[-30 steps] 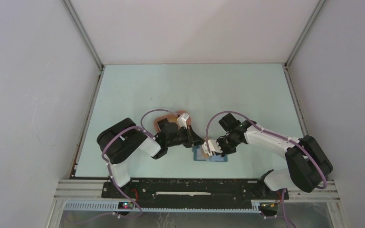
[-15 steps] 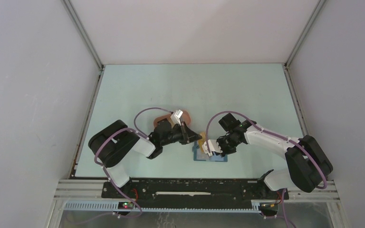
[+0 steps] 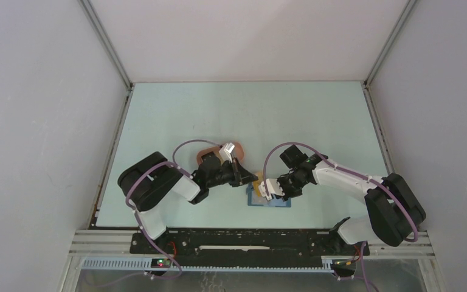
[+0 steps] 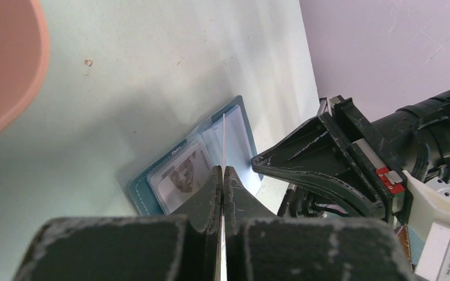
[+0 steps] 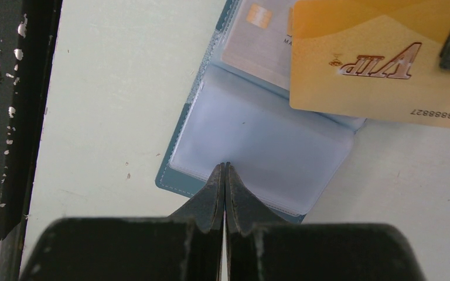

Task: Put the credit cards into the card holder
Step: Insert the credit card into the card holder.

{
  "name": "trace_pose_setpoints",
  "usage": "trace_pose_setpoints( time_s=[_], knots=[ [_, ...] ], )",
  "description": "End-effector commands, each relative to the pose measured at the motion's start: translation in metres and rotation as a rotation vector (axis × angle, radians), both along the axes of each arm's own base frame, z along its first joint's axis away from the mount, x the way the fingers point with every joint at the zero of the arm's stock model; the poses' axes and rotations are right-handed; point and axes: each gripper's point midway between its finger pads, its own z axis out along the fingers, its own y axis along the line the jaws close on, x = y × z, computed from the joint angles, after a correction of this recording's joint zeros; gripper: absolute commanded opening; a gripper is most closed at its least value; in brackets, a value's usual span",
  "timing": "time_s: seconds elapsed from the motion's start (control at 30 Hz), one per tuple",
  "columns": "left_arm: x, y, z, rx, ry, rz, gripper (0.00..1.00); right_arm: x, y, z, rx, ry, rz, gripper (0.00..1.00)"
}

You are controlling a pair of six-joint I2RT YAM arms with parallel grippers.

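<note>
The card holder [image 3: 270, 199] lies open on the table near the front, dark blue with clear slots [image 5: 263, 149]. A whitish card [image 5: 256, 41] sits in its left slot and also shows in the left wrist view [image 4: 179, 175]. My left gripper [image 3: 247, 176] is shut on the yellow-orange card [image 3: 258, 179], held on edge over the holder's far side. The card reads "VIP" in the right wrist view [image 5: 381, 64] and shows edge-on in the left wrist view [image 4: 223, 140]. My right gripper [image 3: 274, 189] is shut, its tips [image 5: 225, 167] resting on the holder's right clear slot. The black card is out of view.
The salmon-pink tray [image 3: 208, 149] lies behind my left wrist, partly hidden, and its rim shows in the left wrist view [image 4: 32, 70]. The black rail [image 5: 12, 117] of the arm bases runs along the table's near edge. Grey walls stand on three sides.
My left arm has shifted and its wrist has turned, so the yellow-orange card now shows over the holder's far side. My right gripper has stayed on the holder.
</note>
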Motion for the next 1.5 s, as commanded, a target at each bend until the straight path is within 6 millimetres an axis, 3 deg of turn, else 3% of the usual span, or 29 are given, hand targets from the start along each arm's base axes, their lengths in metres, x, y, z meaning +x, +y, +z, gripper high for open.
trace_pose_setpoints(
  time_s=[0.0,0.73,1.3,1.47],
  knots=[
    [0.001,-0.007,0.005,-0.022,-0.026,-0.025,0.00,0.000,0.003,0.000,-0.001,-0.002,0.002,0.03],
    [-0.011,-0.027,0.002,-0.037,0.003,-0.093,0.00,0.000,0.003,0.000,0.000,-0.003,0.006,0.03],
    [-0.021,-0.024,-0.026,0.090,0.116,-0.088,0.00,0.001,0.006,0.002,0.007,-0.014,0.001,0.04],
    [-0.024,-0.031,-0.026,0.092,0.137,-0.123,0.00,0.000,0.007,0.002,0.006,-0.016,0.005,0.05]
  ],
)
